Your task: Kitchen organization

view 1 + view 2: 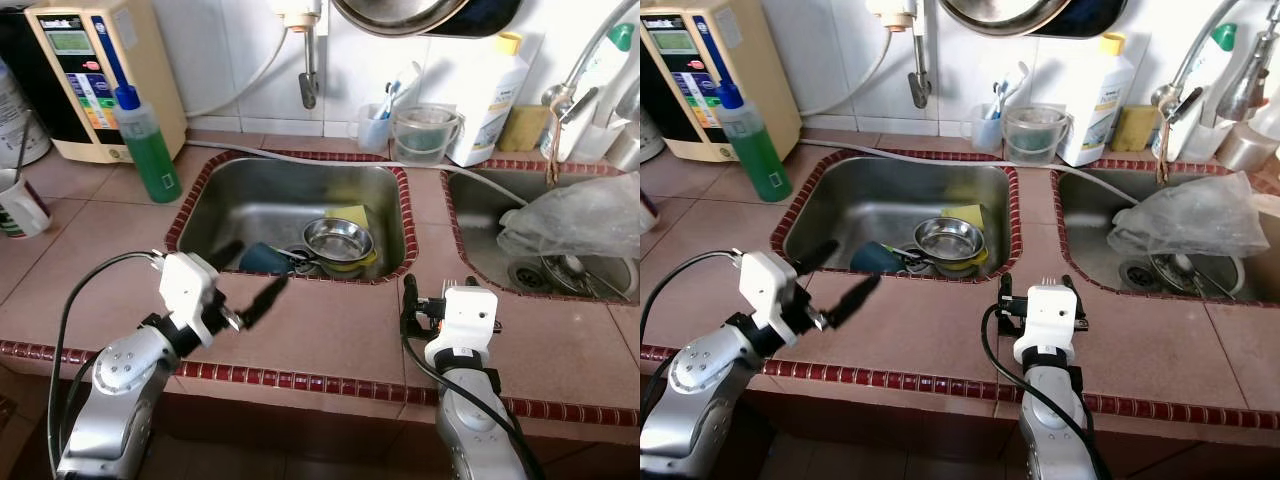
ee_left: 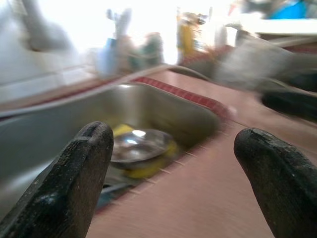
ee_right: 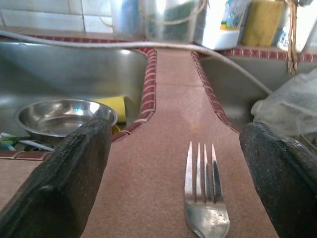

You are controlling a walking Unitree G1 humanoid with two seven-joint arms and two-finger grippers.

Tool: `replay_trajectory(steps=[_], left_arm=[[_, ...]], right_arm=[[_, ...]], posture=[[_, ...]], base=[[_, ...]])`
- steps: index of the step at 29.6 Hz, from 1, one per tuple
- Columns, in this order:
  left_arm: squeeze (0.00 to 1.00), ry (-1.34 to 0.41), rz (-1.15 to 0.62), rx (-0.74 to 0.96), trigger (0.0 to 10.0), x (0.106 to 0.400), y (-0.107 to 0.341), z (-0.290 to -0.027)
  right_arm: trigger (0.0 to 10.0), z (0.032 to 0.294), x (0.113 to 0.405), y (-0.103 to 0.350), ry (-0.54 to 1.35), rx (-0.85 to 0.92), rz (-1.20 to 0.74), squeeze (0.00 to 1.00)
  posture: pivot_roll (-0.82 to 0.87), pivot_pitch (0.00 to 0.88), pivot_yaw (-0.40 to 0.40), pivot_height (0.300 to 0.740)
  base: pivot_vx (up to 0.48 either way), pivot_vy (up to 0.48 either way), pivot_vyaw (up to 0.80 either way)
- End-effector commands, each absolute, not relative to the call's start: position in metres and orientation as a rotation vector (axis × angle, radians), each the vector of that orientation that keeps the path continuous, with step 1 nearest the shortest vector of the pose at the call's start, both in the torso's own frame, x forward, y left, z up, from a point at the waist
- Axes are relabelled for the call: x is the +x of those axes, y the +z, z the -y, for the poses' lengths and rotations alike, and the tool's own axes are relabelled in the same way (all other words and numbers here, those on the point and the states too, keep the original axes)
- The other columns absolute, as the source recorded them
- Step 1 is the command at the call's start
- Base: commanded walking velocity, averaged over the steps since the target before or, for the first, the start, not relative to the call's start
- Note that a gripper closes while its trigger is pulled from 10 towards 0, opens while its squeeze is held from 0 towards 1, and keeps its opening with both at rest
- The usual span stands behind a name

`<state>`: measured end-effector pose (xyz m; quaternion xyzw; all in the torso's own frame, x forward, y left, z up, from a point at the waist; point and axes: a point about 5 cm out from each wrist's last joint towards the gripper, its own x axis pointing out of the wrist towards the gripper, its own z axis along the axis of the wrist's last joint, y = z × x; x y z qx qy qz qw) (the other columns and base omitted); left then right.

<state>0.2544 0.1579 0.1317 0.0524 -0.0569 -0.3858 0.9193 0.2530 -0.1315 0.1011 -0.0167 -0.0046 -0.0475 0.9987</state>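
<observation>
Right wrist view is showing a fork [image 3: 205, 196] lying flat on the tiled worktop [image 1: 330, 330], on the strip between the two sinks, directly between the wide-spread fingers [image 3: 64, 183] of the right gripper [image 1: 440, 296] — nothing is being held yet. The fork's long axis is running roughly away from the robot, tines pointing toward the back wall and the handle end lying under the wrist. The left gripper [image 1: 245, 285] is hovering over the near rim of the left sink [image 1: 290, 195], its fingers also spread wide and empty. Judging by the scene, the tidying is sitting at an early stage: a steel bowl [image 1: 338, 240], a yellow sponge [image 1: 352, 215] and some dark utensils are lying in that sink, a crumpled plastic bag [image 1: 575, 225] is filling the right sink, and the fork is waiting to be picked up — closing across its narrow neck looks like the likely next step
</observation>
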Motion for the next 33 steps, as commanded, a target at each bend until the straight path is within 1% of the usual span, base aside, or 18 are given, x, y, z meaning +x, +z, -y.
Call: replay_trajectory(steps=[1, 2, 3, 6, 10, 14, 22, 33], left_arm=[[0.00, -0.837, 0.111, 0.127, 10.0, 0.250, 0.133, -0.155], [0.00, -0.896, 0.101, 0.154, 10.0, 0.240, 0.129, -0.151], [0.00, -0.915, 0.094, 0.152, 10.0, 0.236, 0.127, -0.149], [0.00, -0.930, 0.086, 0.150, 10.0, 0.232, 0.126, -0.148], [0.00, -0.960, 0.083, 0.152, 10.0, 0.225, 0.125, -0.144], [0.00, -0.987, 0.089, 0.163, 10.0, 0.220, 0.127, -0.141], [0.00, -0.985, 0.086, 0.169, 10.0, 0.218, 0.127, -0.141], [0.00, -0.980, 0.089, 0.163, 10.0, 0.219, 0.127, -0.140]], right_arm=[[10.0, 0.124, 0.253, 0.106, -0.087, 0.003, 0.013, 0.00], [10.0, 0.122, 0.253, 0.109, -0.071, 0.009, 0.014, 0.00], [10.0, 0.120, 0.253, 0.110, -0.062, 0.014, 0.010, 0.00], [10.0, 0.119, 0.254, 0.111, -0.049, 0.024, 0.008, 0.00], [10.0, 0.111, 0.251, 0.116, 0.009, 0.085, -0.023, 0.00], [10.0, 0.105, 0.248, 0.118, 0.035, 0.076, -0.056, 0.00], [10.0, 0.106, 0.245, 0.118, 0.026, 0.097, -0.082, 0.00], [10.0, 0.114, 0.241, 0.122, 0.026, 0.107, -0.053, 0.00]], posture=[[-0.11, 0.081, 0.067, 0.740], [-0.11, 0.084, 0.068, 0.740], [-0.11, 0.084, 0.068, 0.740], [-0.11, 0.086, 0.068, 0.740], [-0.11, 0.085, 0.063, 0.740], [-0.11, 0.094, 0.056, 0.740], [-0.10, 0.099, 0.053, 0.740], [-0.12, 0.097, 0.051, 0.740]], base=[[0.000, 0.000, 0.00], [0.000, 0.000, 0.00], [0.000, 0.000, 0.00], [0.000, 0.000, 0.00], [0.000, 0.000, 0.00], [0.000, 0.000, 0.00], [0.000, 0.000, 0.00], [0.000, 0.000, 0.00]])
